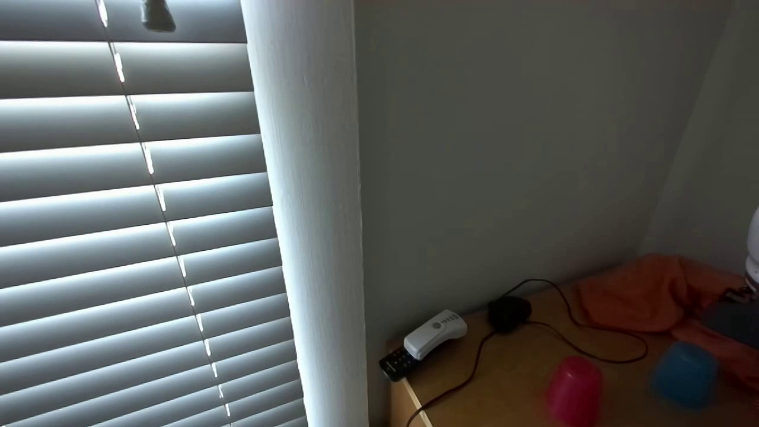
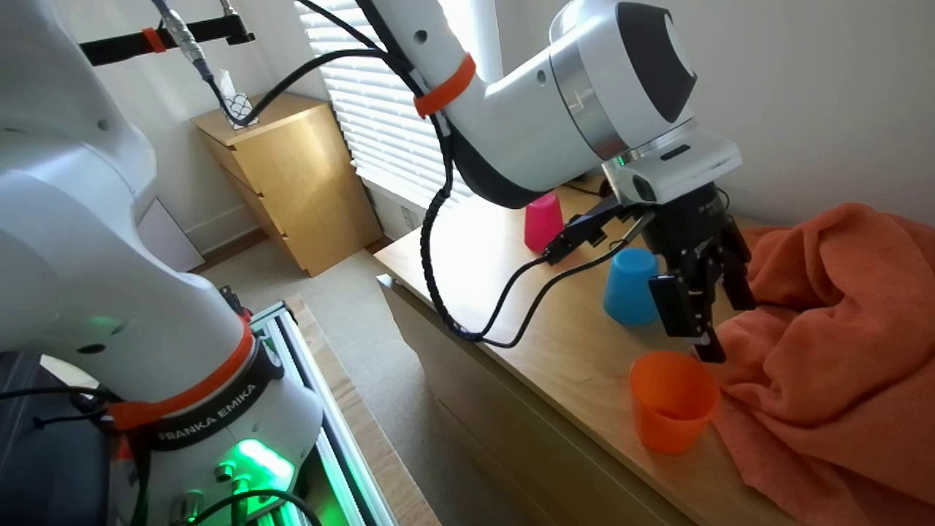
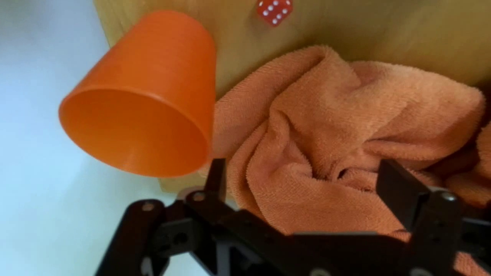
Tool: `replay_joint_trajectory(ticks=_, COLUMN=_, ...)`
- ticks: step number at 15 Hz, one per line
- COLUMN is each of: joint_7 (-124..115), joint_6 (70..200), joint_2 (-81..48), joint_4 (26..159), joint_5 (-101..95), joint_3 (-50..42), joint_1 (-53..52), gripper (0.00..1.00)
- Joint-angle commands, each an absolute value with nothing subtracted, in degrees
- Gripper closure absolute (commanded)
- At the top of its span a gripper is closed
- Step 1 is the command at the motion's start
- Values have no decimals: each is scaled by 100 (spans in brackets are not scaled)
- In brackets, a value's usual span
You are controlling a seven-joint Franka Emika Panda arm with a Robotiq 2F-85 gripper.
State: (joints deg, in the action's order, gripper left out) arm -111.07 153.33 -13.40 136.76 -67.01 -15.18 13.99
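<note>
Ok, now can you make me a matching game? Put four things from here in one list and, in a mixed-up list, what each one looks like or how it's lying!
Things:
1. orange cup
2. towel
3. die
4. remote control

Clues:
a. red with white dots
b. black, partly covered by a white handheld device
c. open end facing up
d. lying in soft, crumpled folds

Right pairs: 1-c, 2-d, 3-a, 4-b
</note>
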Motion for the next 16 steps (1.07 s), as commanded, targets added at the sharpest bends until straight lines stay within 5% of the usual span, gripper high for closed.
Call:
replay_joint_trajectory(ticks=1, joint_7=-11158, joint_6=15557, joint_2=-1718, joint_4=13471, joint_5=-6652, joint_3=-1553, joint_1=1397, gripper=0)
replay_joint_trajectory(ticks=16, joint_7=-10762, joint_6=14612, joint_2=-1038, joint_4=13980, joint_5=-6322, joint_3=-1518, joint_1=1354, gripper=0)
